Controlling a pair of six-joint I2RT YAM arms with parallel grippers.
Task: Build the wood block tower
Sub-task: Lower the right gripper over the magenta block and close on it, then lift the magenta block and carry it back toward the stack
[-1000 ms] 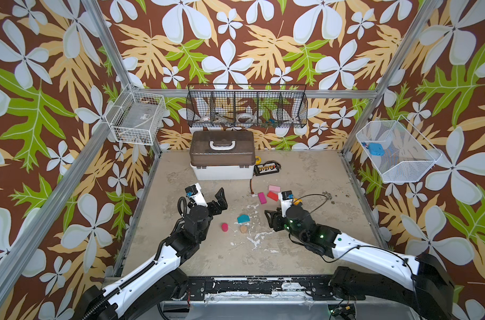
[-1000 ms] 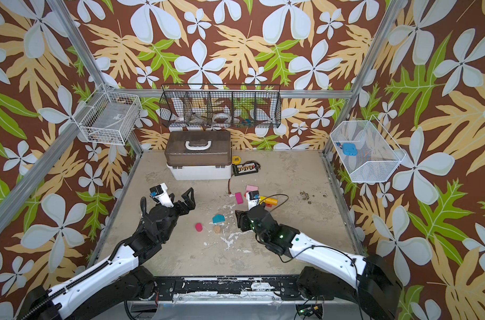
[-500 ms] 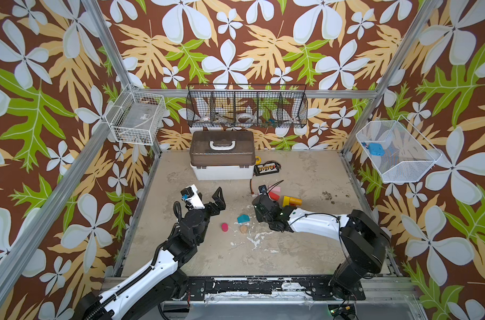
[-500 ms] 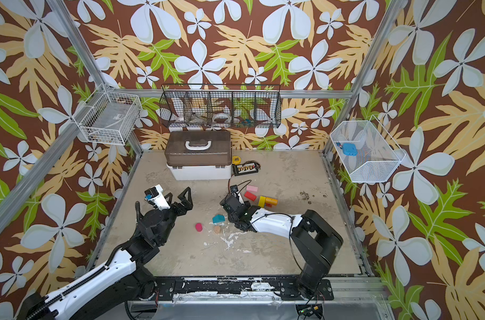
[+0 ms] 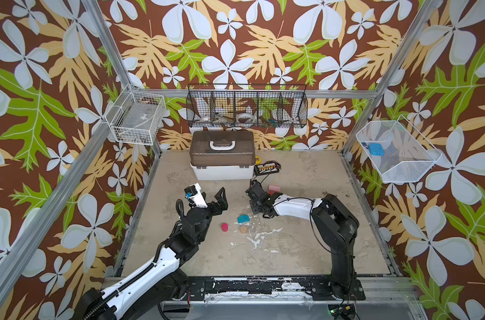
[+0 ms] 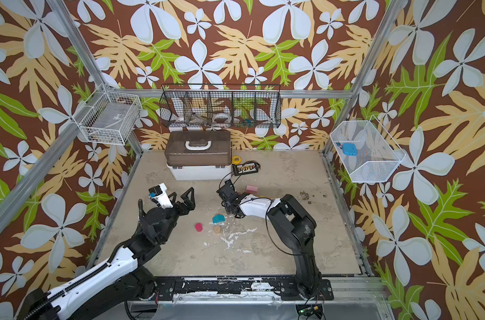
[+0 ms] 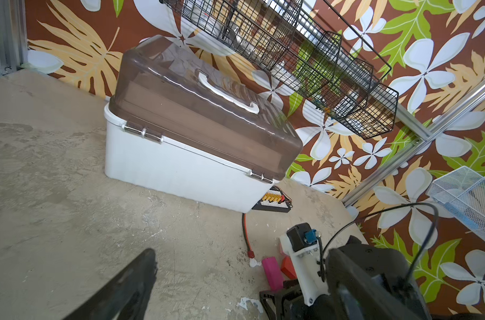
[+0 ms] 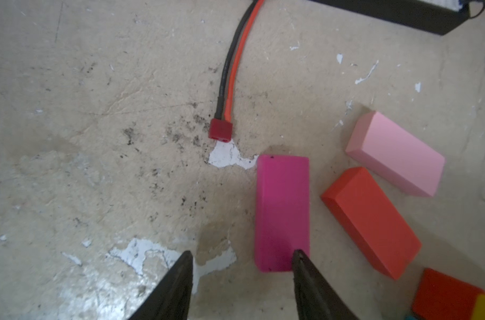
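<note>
My right gripper [image 8: 241, 257] has swung in from the right of the table [image 5: 305, 255] over the last second. Its fingers are spread, pinching nothing, with one tip over the near end of the magenta block [image 8: 282, 213]. That arm is now folded, its forearm low and pointing left. The red block [image 8: 371, 221] and pink block [image 8: 396, 153] lie flat just beside. My left gripper [image 5: 213, 196] stays spread and empty, apart from the teal roof piece [image 5: 243, 218], crimson cylinder [image 5: 224, 227] and tan cylinder [image 5: 244, 228].

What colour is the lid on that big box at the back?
The toolbox lid is see-through brown; clearest in the left wrist view.
</note>
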